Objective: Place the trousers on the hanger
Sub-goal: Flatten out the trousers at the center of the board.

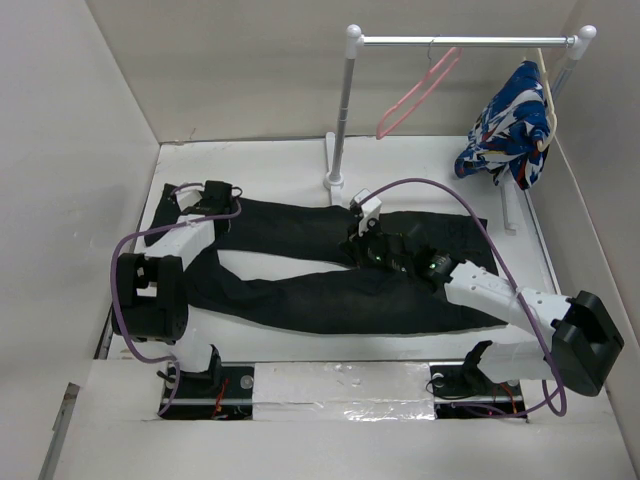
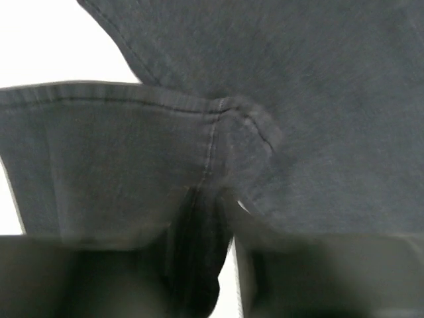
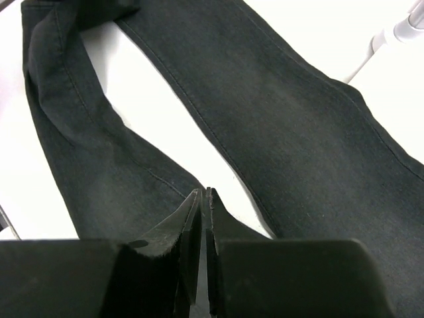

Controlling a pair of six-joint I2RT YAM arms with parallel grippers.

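Note:
The black trousers point(image 1: 330, 295) lie flat on the white table, waist to the right and both legs running left. The pink hanger point(image 1: 420, 88) hangs empty on the rail at the back. My left gripper point(image 1: 213, 200) is at the far-left end of the upper leg. In the left wrist view it point(image 2: 225, 228) is shut on a fold of trouser fabric point(image 2: 318, 99) near a hem seam. My right gripper point(image 1: 363, 232) is well above the middle, where the legs part. In the right wrist view it point(image 3: 205, 193) is shut and empty, tips over the white gap between the legs point(image 3: 298, 132).
A white rack post point(image 1: 343, 110) and its base point(image 1: 335, 182) stand just behind the trousers; the base also shows in the right wrist view point(image 3: 397, 30). A blue, white and red garment point(image 1: 508, 125) hangs at the rail's right end. White walls enclose the table.

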